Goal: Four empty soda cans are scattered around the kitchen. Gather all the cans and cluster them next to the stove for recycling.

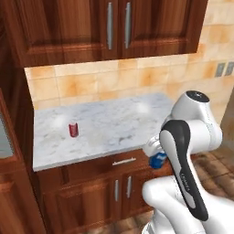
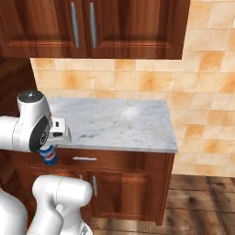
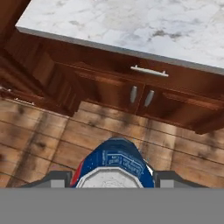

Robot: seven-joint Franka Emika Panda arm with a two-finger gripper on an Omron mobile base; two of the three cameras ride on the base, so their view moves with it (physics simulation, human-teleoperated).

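Note:
My gripper (image 3: 112, 179) is shut on a blue soda can (image 3: 114, 162) with a pale band, held upright in front of the counter's edge, above the wood floor. That blue can (image 1: 158, 161) hangs by the drawer front, partly hidden behind my arm, and the same can (image 2: 48, 156) peeks out below my wrist. A red soda can (image 1: 73, 130) stands upright on the left part of the marble counter (image 1: 114, 123), well away from the gripper. The stove is out of view.
Reddish-brown upper cabinets (image 1: 114, 27) hang over the counter (image 2: 124, 124). Below it are a drawer with a metal handle (image 3: 148, 71) and cabinet doors. A tall cabinet wall (image 1: 13, 151) closes the left side. Tiled wall and plank floor (image 2: 202, 202) lie to the right.

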